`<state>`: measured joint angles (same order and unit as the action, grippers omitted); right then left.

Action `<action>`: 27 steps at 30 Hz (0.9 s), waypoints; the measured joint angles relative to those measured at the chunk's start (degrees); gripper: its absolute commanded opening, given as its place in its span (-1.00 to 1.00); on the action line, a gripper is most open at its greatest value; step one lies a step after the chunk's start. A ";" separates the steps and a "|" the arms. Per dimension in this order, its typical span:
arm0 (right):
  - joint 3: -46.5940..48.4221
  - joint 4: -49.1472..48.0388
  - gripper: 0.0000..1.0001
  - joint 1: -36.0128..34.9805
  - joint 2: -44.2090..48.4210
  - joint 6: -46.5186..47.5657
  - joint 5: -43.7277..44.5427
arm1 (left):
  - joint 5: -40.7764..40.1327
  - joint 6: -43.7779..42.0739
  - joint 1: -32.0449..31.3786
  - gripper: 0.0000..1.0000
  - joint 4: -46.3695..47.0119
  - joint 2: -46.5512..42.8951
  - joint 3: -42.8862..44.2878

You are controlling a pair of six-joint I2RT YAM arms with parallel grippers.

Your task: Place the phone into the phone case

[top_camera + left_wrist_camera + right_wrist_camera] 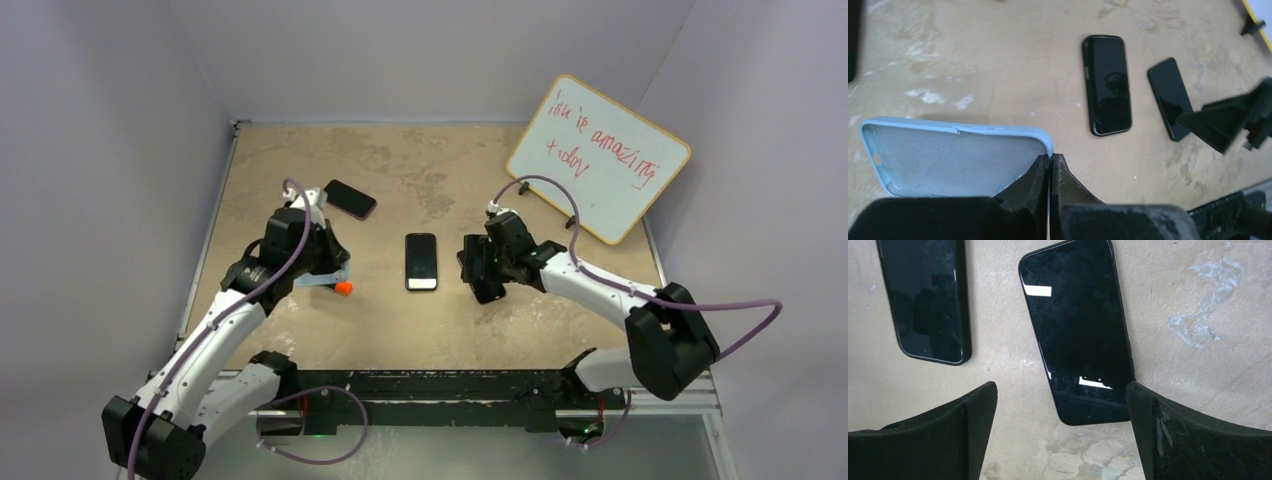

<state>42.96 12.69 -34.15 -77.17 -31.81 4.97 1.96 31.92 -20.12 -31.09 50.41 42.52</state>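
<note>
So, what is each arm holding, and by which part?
Left fingers pinch the blue phone case by its rim near a corner; right fingers are open, holding nothing.

1. A tan tabletop, mottled with pale worn patches, fills the base of the enclosure
2. Plain lilac-grey walls close it on three sides
3. A whiteboard with red handwriting stands at the back right

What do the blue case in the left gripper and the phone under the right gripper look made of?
The blue case, pinched in the left gripper, looks like soft silicone or rubbery plastic: matte, no glare, with a greyish felt-like lining. The phone below the open right gripper has a glossy, probably glass front: sharp light reflections.
</note>
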 measured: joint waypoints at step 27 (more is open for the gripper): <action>7.82 1.62 0.70 2.69 -14.71 9.29 -1.38 | 4.52 -10.08 -32.00 -1.00 9.33 19.91 0.00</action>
<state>50.78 14.31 -31.46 -91.88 -22.52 3.60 6.48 21.85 -52.12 -21.76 70.32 42.52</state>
